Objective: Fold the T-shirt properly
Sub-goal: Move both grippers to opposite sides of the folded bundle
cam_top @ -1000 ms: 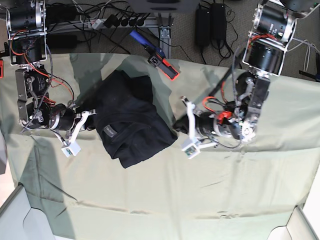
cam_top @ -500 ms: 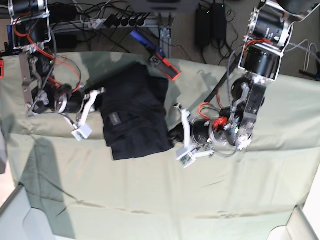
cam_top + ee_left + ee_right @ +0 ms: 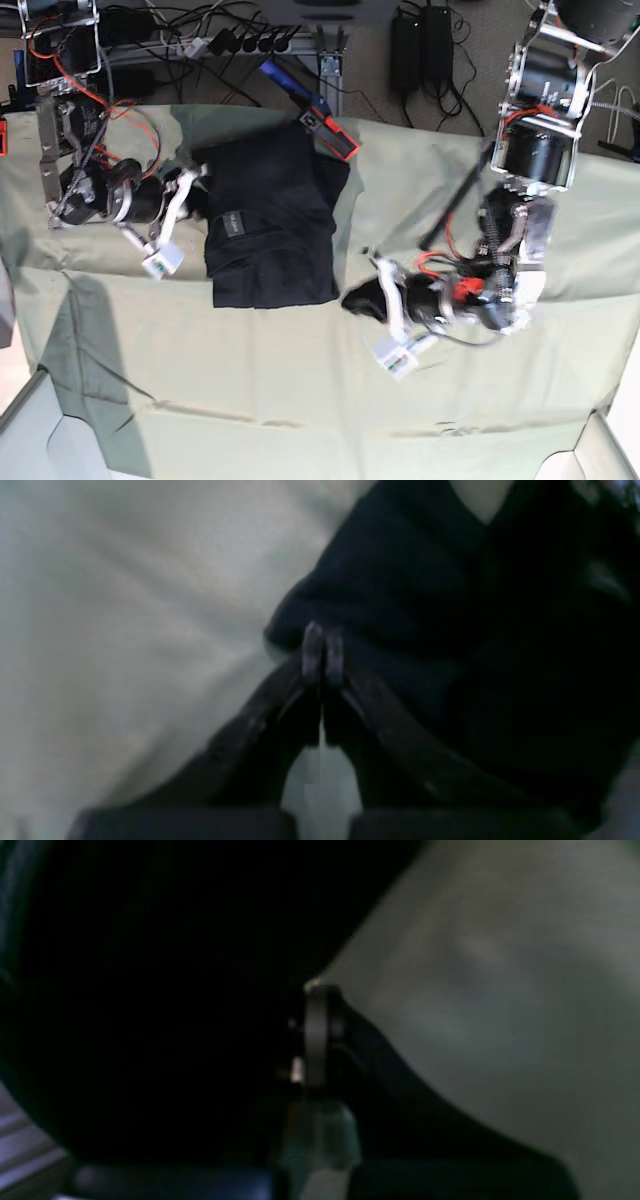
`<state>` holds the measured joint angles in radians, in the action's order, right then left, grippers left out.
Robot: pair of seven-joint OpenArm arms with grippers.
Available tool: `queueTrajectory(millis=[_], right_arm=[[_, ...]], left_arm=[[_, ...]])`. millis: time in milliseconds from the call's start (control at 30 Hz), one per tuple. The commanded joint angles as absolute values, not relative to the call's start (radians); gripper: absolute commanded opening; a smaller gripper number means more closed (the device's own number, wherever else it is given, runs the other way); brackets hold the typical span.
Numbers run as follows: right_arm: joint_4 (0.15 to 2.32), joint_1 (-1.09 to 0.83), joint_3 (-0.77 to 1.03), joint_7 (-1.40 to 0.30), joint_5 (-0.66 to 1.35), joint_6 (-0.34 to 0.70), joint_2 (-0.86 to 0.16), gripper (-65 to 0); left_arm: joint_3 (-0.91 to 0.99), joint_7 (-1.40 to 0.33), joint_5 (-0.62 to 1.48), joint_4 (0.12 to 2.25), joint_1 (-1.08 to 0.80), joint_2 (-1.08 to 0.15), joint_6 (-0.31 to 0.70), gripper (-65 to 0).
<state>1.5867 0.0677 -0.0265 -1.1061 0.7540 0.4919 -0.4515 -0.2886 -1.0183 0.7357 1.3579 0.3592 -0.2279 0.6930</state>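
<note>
The black T-shirt [image 3: 270, 215] lies folded into a rough rectangle on the pale green table cloth [image 3: 300, 400], left of centre, with its small neck label [image 3: 232, 222] facing up. In the base view my right gripper [image 3: 203, 190] is shut and empty by the T-shirt's left edge. The right wrist view shows the shut fingertips [image 3: 320, 1030] against dark cloth [image 3: 150, 990]. My left gripper [image 3: 352, 298] is shut and empty by the T-shirt's lower right corner. In the left wrist view its closed tips [image 3: 320, 650] are in front of the T-shirt [image 3: 425, 605].
A red and blue tool [image 3: 325, 125] lies at the table's back edge, touching the T-shirt's far corner. Cables and power bricks [image 3: 420, 45] sit behind the table. White bins [image 3: 25, 430] [image 3: 600, 455] stand at both front corners.
Both arms have turned the T-shirt from a tilted lie to square with the table. The left gripper has moved down and right, and the right gripper has moved up and right.
</note>
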Motion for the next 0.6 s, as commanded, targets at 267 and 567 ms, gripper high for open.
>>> queueTrajectory(millis=[267,567], right_arm=[[1.604,0.193,0.142,-1.097,0.775,0.572,-0.465,-65.0],[1.6,0.218,0.161,-1.15,0.908,0.572,-0.459,-38.2]], left_arm=[[-0.269,-1.05,0.826,1.589,0.234,-0.359,0.698,-65.0],[-0.267,-1.119,0.939,1.607,0.111,-0.38,0.698,-41.4]])
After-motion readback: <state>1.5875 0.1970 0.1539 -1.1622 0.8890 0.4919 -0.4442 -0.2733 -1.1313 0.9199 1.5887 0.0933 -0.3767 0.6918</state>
